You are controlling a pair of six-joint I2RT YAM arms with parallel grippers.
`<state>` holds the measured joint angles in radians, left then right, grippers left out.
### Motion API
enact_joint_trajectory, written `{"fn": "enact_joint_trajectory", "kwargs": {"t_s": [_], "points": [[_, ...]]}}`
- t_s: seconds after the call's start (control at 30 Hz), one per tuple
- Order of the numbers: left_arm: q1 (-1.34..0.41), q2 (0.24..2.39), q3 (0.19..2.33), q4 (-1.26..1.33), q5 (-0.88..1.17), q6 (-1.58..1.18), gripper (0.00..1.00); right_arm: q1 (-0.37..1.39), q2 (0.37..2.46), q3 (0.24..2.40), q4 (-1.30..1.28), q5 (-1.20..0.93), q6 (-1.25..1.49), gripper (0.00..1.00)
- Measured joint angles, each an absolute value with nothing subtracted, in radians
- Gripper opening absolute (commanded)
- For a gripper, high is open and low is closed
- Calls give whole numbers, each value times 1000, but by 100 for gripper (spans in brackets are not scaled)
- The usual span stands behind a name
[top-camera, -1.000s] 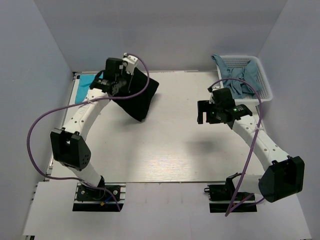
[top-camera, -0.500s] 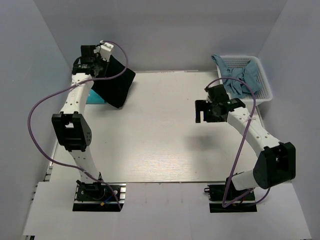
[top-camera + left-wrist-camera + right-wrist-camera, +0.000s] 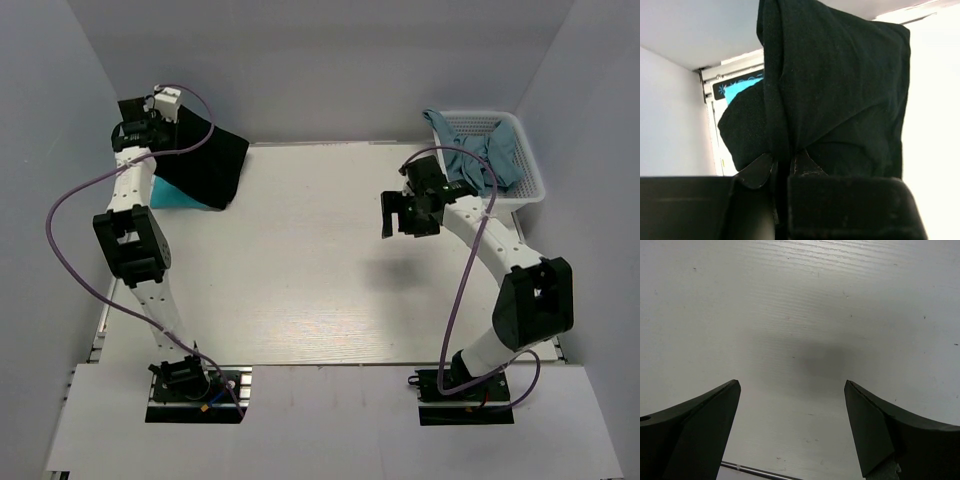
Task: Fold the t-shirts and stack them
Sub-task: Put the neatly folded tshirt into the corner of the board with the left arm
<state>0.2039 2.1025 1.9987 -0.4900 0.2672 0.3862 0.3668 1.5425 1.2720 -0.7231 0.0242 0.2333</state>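
Left tool [image 3: 782, 166], clenched on black t-shirt [image 3: 840, 90], has swung farther left; right tool [image 3: 791, 386] open.

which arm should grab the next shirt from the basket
Right. Its gripper is open and empty, hanging near the basket that holds the blue shirts. The left gripper is shut on the black shirt at the far left corner.

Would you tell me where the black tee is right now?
The black tee hangs at the table's far-left corner in the top view, pinched by the left end effector, over the teal tee.
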Motion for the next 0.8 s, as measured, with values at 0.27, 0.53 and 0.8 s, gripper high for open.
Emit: {"fn": "enact_joint_trajectory", "kwargs": {"t_s": [0.27, 0.53, 0.8], "points": [[288, 2246, 2056, -437, 290, 326, 34, 367, 1640, 1367, -743, -22, 237, 90], [324, 2348, 2139, -443, 166, 202, 100, 367, 1695, 1422, -760, -35, 254, 90], [324, 2348, 2170, -449, 44, 81, 100, 367, 1696, 1424, -760, -54, 256, 90]]}}
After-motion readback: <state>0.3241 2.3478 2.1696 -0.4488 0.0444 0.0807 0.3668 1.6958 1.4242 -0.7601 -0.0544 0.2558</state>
